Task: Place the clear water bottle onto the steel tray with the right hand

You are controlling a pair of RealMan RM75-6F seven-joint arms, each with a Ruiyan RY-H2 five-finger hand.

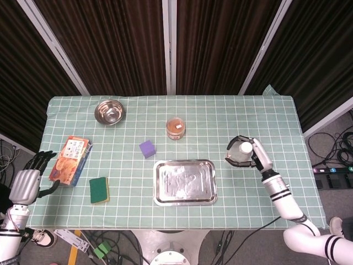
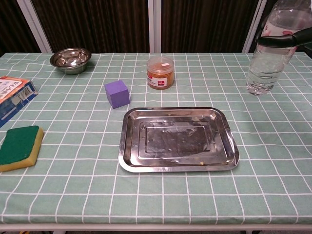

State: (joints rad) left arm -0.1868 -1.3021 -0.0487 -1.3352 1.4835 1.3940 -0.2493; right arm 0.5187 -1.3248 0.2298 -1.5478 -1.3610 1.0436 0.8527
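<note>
The clear water bottle (image 2: 267,56) stands upright in my right hand (image 1: 249,154), white cap (image 1: 246,148) up. Dark fingers (image 2: 287,39) wrap its upper body in the chest view. Bottle and hand are to the right of the steel tray (image 1: 185,182), a little beyond its far right corner. The tray (image 2: 178,139) lies flat at the table's front middle with nothing on it. Whether the bottle's base touches the cloth I cannot tell. My left hand (image 1: 25,185) hangs off the table's left edge, fingers apart, holding nothing.
A purple cube (image 1: 147,148) and an orange-filled jar (image 1: 176,127) sit behind the tray. A steel bowl (image 1: 110,112) is at the back left. A snack box (image 1: 70,160) and a green sponge (image 1: 99,190) lie at the left.
</note>
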